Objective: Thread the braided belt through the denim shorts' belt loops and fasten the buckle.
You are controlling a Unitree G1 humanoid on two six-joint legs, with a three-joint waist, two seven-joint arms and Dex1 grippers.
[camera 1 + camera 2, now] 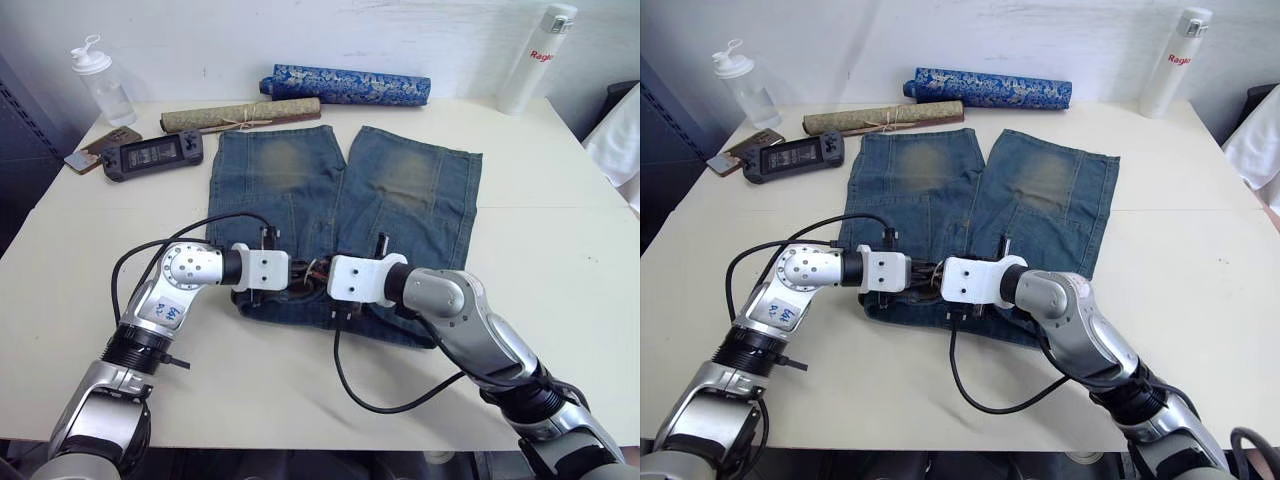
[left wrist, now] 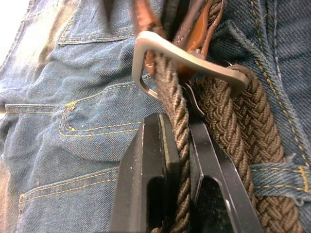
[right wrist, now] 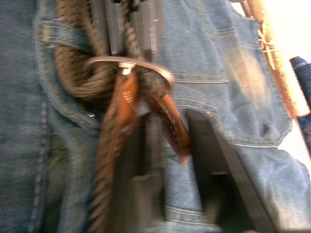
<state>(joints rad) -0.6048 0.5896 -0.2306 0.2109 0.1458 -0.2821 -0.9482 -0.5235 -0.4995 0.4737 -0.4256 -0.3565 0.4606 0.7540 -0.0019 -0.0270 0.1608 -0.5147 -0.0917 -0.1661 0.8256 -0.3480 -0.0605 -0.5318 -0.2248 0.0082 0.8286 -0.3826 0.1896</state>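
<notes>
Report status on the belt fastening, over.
Left gripper shut on dark-brown braided belt below square silver buckle. Right gripper open by tan leather tip. Nothing in the way.

Faded blue denim shorts (image 1: 345,200); dark-brown braided belt (image 2: 233,121)

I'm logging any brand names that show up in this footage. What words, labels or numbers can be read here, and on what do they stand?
"Rag...": red letters on the white bottle at the table's far right; the rest runs out of sight.
Blue handwritten marks on a white sticker on the left arm: too small to read.
The handheld console's screen: nothing legible.
</notes>
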